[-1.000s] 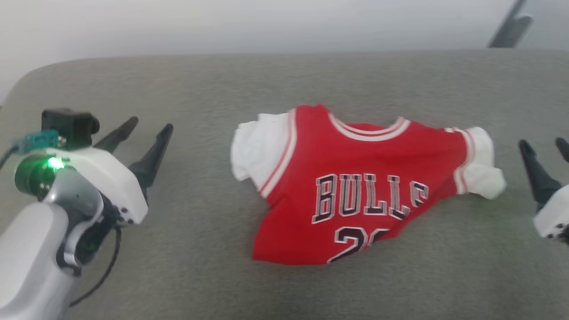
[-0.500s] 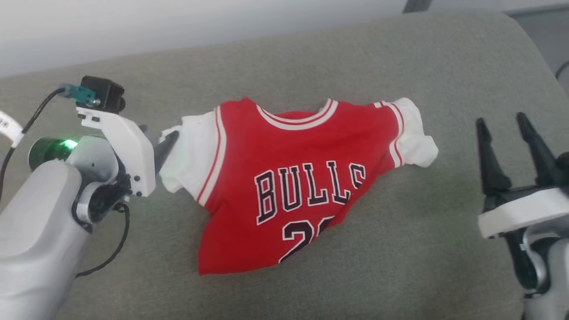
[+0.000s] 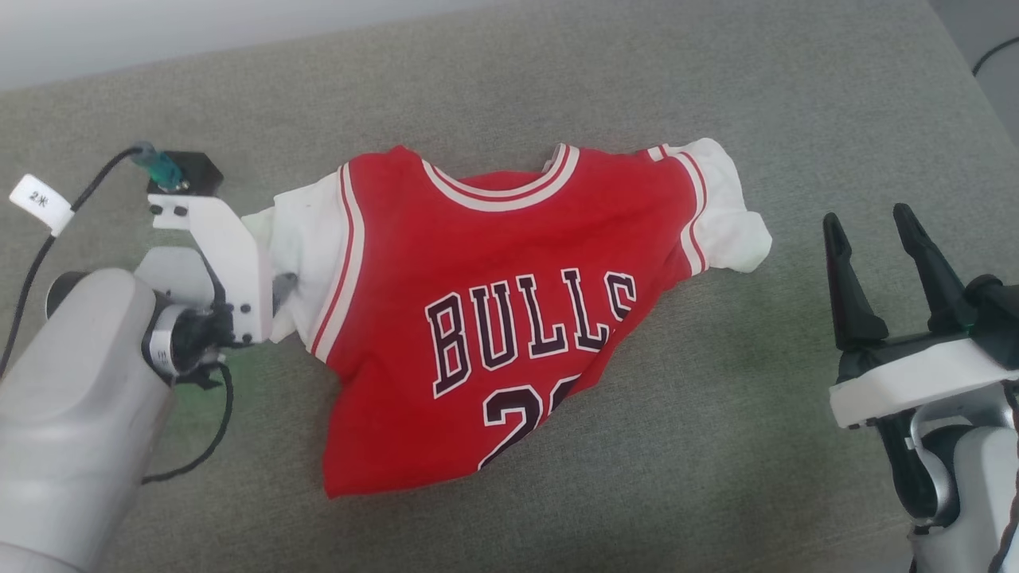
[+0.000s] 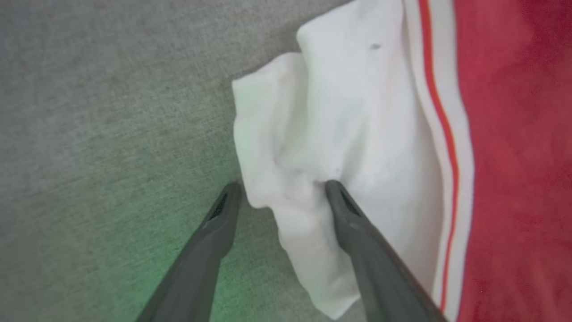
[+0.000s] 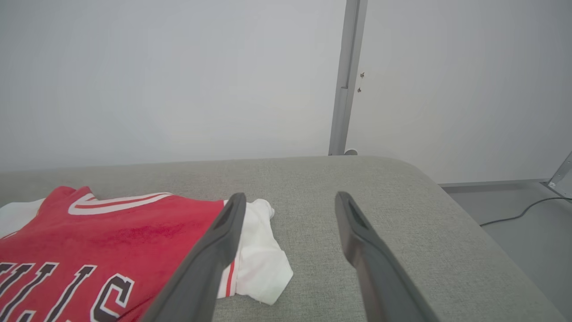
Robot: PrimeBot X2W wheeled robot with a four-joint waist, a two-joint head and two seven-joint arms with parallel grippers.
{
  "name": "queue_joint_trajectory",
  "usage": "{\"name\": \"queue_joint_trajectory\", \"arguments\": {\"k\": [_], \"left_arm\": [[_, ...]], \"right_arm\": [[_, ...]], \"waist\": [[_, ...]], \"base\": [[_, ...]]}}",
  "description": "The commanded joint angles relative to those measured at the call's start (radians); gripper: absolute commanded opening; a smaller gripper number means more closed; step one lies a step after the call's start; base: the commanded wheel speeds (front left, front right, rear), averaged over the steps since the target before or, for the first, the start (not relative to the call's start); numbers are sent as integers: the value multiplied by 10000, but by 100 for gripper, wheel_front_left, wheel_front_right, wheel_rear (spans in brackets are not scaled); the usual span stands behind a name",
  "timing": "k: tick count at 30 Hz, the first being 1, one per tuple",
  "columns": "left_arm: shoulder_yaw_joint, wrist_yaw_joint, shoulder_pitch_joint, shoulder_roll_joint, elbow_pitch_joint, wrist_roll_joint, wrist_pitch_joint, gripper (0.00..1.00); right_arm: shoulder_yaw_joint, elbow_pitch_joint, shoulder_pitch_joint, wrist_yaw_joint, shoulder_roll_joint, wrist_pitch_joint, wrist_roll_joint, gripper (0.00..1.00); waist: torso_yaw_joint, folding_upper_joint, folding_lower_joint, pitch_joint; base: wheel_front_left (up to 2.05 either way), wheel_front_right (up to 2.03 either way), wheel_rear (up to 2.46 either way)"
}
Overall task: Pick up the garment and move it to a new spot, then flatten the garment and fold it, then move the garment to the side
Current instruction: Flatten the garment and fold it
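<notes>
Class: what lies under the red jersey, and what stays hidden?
The jersey lies on the grey cushion, visible around it. Its lower right corner seems tucked under, hiding part of the number; whatever else lies beneath is covered.

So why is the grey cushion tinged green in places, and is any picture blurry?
Left wrist view: green glow on the cushion beside the left end effector, likely a light on that arm; the white sleeve looks soft. Head view: fainter green patch, lettering crisp. Right wrist view: even light, sharp.
</notes>
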Motion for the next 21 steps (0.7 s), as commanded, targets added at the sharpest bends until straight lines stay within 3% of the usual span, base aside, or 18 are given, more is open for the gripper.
{"name": "queue_joint_trajectory", "arguments": {"k": [1, 6, 10, 15, 21], "left_arm": [[-153, 86, 294, -222, 462, -92, 190, 0], [-102, 113, 216, -274, 752, -173, 178, 0], [184, 240, 286, 44, 772, -321, -40, 0], [414, 357, 704, 565, 250, -319, -215, 0], [887, 819, 1485, 1078, -957, -745, -174, 0]], "right_arm": [[0, -24, -111, -5, -45, -25, -27, 100], [-170, -43, -97, -7, -108, -36, -44, 100], [-381, -68, 16, -5, -156, 27, -72, 100], [-642, -159, 214, -5, -202, 139, -86, 100], [-879, -336, 427, -7, -186, 353, -117, 100]], "waist": [[28, -1, 0, 69], [213, -1, 0, 103], [517, -1, 0, 18], [988, -1, 0, -132], [1498, -1, 0, -270]], "base": [[0, 0, 0], [0, 0, 0], [0, 0, 0], [0, 0, 0], [0, 0, 0]]}}
